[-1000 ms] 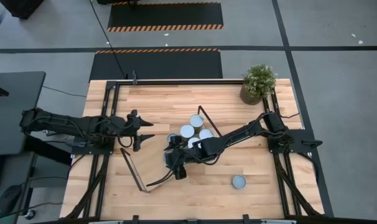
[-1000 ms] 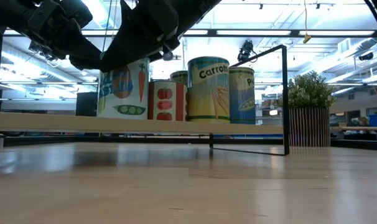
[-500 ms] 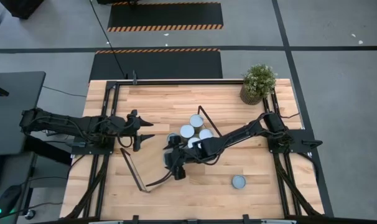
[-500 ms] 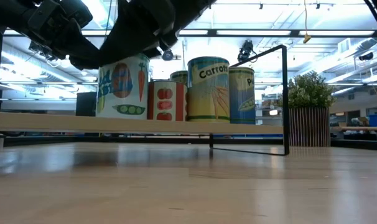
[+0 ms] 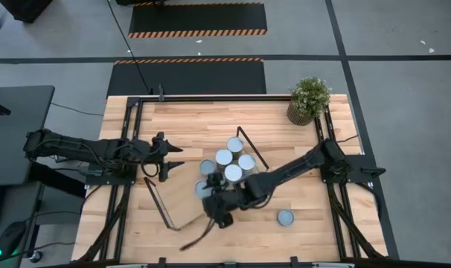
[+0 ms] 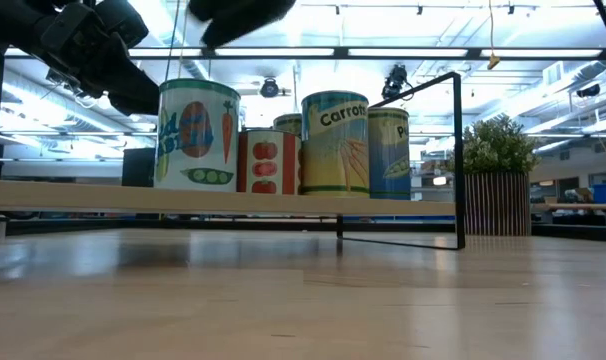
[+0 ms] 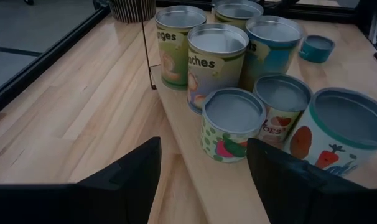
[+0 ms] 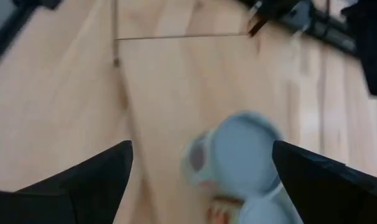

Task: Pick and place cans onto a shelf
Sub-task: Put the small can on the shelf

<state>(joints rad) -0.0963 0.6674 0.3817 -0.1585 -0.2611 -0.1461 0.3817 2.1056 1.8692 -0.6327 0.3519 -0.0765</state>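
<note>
Now that the right end effector [image 5: 220, 216] has let go and lifted clear, fingers wide and empty, the carrot-and-pea can [image 6: 197, 134] stands alone on the shelf [image 6: 218, 198] beside the other cans [image 5: 231, 158]. One more placed; a short teal can [image 5: 285, 217] waits on the worktop [image 5: 188, 123] near the right arm. Left end effector [image 5: 173, 157] hovers partly open, empty, just off the shelf. Cans: smooth metal cylinders, paper labels, ribbed tops; shelf: pale wood board, thin black wire loops.

Left arm: extended from the table's left edge toward centre, left gripper [image 5: 173, 158] with fingers [image 7: 123, 180] parted, holding nothing. Right arm: reaching diagonally from the right side across the table, right gripper [image 5: 219, 214] with fingers [image 8: 95, 174] spread wide, empty.
</note>
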